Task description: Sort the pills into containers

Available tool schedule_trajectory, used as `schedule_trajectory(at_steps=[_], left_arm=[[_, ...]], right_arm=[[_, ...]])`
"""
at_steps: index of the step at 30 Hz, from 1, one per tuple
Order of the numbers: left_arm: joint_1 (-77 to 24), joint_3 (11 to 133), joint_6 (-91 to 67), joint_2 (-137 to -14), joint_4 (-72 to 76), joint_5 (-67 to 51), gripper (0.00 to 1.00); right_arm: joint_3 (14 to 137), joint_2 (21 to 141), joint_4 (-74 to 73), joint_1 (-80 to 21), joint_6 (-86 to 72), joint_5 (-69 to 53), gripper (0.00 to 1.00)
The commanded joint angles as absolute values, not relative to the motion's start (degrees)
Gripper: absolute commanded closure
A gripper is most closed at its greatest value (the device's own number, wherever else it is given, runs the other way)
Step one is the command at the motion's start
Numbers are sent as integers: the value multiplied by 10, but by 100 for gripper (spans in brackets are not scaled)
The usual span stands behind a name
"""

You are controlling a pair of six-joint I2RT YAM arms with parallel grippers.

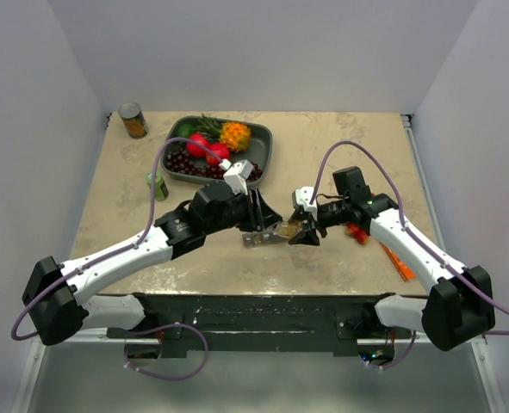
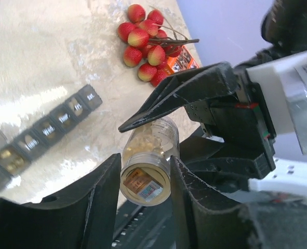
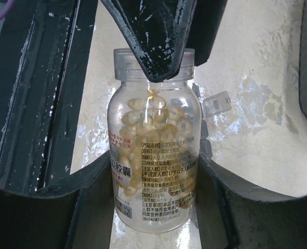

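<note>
The right claw point(image 1: 306, 228) clamped the pill bottle point(image 3: 153, 135), its long axis running straight into the left claw point(image 2: 144, 163), whose jaws flanked it, grip unconfirmed.

The left jaws are standing at the bottom of the view, one dark finger pressing each side of the near end of a clear pill bottle point(image 2: 152, 142) packed with pale yellow capsules. The right jaws are holding it from the right – one long black finger lying across the bottle's upper side. On the mottled beige surface point(image 2: 39, 52) a grey strip of containers point(image 2: 44, 129) is lying to the left, day labels showing, while a cluster of red berries point(image 2: 148, 44) is sitting partly over an orange packet point(image 2: 183, 59) at the top.
</note>
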State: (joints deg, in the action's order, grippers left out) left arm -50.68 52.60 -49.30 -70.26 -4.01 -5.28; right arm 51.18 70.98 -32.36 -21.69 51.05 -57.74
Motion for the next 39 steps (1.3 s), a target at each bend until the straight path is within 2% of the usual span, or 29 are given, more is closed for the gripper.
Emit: schedule_trajectory(at_steps=[1,5,7,8,9,11,12,14,15,18,20,21,22,24,29,36,39], left_arm=[[-506,493,-291,-680,18,-148,100],[-495,443,-124,-670,96,-269,100],[-493,440,-80,-668,98,-263,100],[-491,440,-68,-661,101,-227,97],[-483,439,-76,-656,111,-209,68],[-469,431,-119,-634,155,-201,52],[-461,427,-136,-626,170,-199,41],[-454,419,-174,-605,200,-200,34],[-448,418,-185,-599,201,-200,25],[-435,412,-226,-588,201,-235,22],[-433,409,-250,-592,200,-262,16],[-433,408,-258,-596,198,-269,8],[-433,408,-265,-606,193,-277,6],[-434,410,-280,-617,190,-286,3],[-436,416,-286,-653,193,-291,5],[-447,453,-279,-705,156,-283,16],[-452,456,-286,-721,166,-291,27]], right_arm=[[530,706,-304,-214,504,-597,100],[530,703,-305,-214,504,-599,100],[530,703,-307,-214,505,-599,100],[530,703,-306,-214,505,-599,100],[530,702,-306,-213,505,-599,100],[529,703,-307,-214,505,-599,100],[530,702,-306,-213,506,-599,100],[530,702,-306,-213,505,-599,100],[530,703,-306,-212,505,-600,100],[530,704,-307,-212,506,-600,100],[530,703,-307,-212,507,-600,100],[530,702,-307,-212,506,-601,100],[530,702,-306,-212,506,-601,100],[530,702,-306,-212,506,-600,100],[530,703,-306,-212,506,-601,100],[530,706,-306,-211,506,-600,100],[530,706,-307,-212,506,-600,100]])
